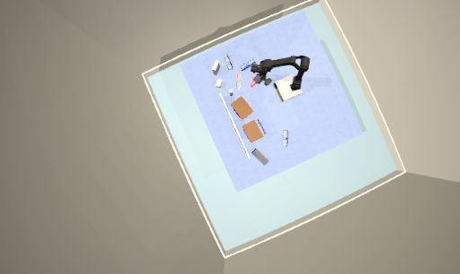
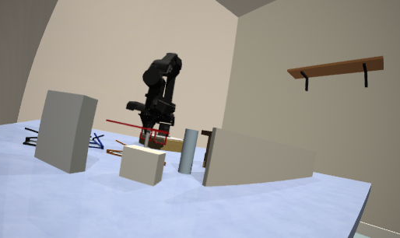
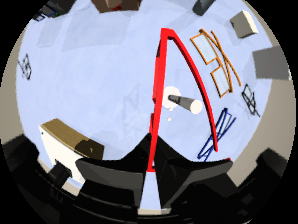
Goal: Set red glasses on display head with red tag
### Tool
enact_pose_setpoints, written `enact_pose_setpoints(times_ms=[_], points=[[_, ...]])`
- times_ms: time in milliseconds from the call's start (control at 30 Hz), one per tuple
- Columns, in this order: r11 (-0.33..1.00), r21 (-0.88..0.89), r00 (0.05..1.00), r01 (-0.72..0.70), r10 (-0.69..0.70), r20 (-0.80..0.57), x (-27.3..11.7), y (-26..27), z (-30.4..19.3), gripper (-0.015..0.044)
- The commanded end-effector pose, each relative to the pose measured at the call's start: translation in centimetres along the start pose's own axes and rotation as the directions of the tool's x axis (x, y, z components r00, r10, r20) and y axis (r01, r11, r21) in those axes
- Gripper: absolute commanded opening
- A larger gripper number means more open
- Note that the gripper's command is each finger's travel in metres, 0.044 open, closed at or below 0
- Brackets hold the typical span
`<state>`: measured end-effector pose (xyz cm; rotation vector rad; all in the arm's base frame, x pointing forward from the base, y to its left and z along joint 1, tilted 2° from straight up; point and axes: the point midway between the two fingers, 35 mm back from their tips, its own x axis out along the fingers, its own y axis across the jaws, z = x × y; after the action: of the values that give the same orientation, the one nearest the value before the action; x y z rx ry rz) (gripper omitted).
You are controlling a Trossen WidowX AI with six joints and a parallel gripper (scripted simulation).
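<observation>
The red glasses (image 1: 253,83) (image 2: 122,123) (image 3: 161,85) hang above the mat, one end in my gripper (image 3: 150,135). The gripper is shut on them, and in the wrist view they reach up and away from the fingers. One long thin red arm runs out to the right there; the part near the right finger is hidden. A brown head block (image 1: 242,107) (image 3: 116,5) stands away from the glasses, with a small red patch in the wrist view. The other brown head block (image 1: 253,131) stands beside it with blue glasses (image 1: 261,127). Nose and ears cannot be made out.
Orange glasses (image 1: 239,81) (image 3: 220,80), blue glasses (image 1: 247,64) (image 3: 216,132) and black glasses (image 1: 228,62) lie near the gripper. A thin post (image 3: 185,102) stands under the red glasses. A cylinder (image 2: 188,152), pale block (image 2: 141,165), tall grey block (image 2: 60,130) and long low wall (image 2: 257,159) stand around.
</observation>
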<state>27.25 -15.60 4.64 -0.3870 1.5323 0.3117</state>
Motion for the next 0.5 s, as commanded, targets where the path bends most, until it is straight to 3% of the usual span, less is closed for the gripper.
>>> enact_pose_setpoints(times_ms=[0,467], points=[[1.000,0.001,1.000,-0.001,0.001,0.001,0.04,0.43,-0.27,0.0000],[1.000,0.001,1.000,-0.002,0.002,0.001,0.05,1.01,-0.68,0.0000]])
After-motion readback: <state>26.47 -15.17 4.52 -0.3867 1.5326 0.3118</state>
